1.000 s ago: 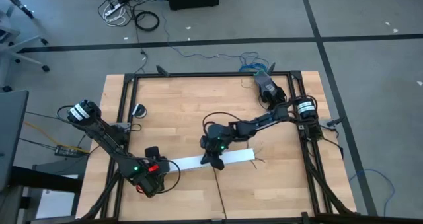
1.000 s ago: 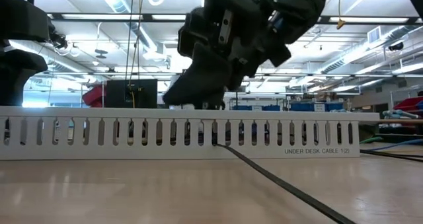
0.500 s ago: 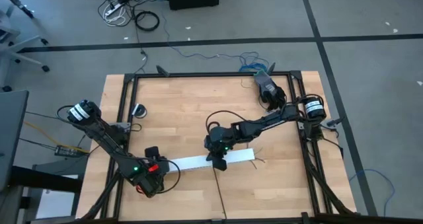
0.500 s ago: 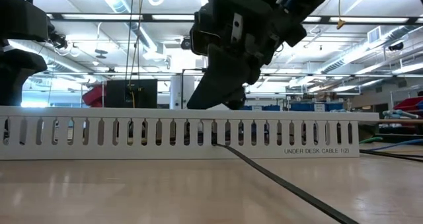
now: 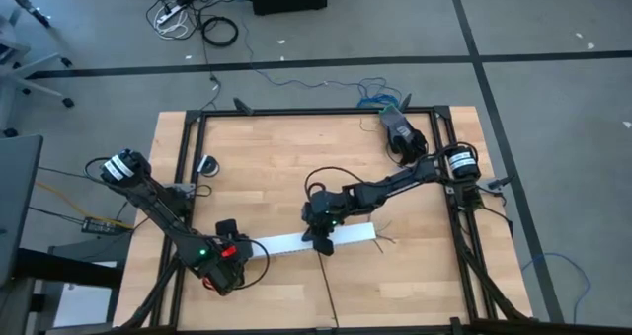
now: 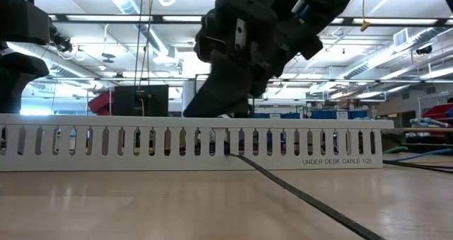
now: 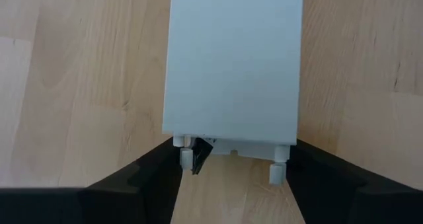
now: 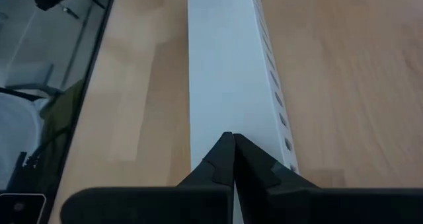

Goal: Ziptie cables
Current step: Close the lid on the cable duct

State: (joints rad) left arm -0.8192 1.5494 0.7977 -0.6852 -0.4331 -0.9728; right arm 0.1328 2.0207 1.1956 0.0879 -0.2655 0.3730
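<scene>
A long white slotted channel (image 5: 296, 242) lies flat on the wooden table. My left gripper (image 5: 247, 249) is at its left end, and that end (image 7: 231, 85) fills the gap between the fingers. My right gripper (image 5: 320, 241) is shut and rests on the channel's top near the middle. The ziptie (image 5: 327, 286), a thin black strip, runs from a slot in the channel's near wall (image 6: 230, 152) across the table toward the near edge. Of the cables, only thin wire ends (image 5: 389, 238) show at the channel's right end. My left gripper has the channel's left end between its two fingers, one on each long side wall (image 7: 173, 135). The fingers slant down from the table's left and lie along the channel, which rests flat on the table. My right gripper presses its shut fingertips (image 8: 228, 145) on the channel's flat top (image 8: 221, 112) near its middle. It slants down from the table's right.
A black frame (image 5: 188, 177) rails in the table. A dark device (image 5: 400, 132) sits at the far right corner and a small round object (image 5: 207, 164) at the far left. Bare wood lies beyond and in front of the channel.
My shut right gripper has slid along the channel's top a little toward the table's right, then back toward the left, turning slightly at the wrist. The channel has barely shifted. My left gripper has kept still.
</scene>
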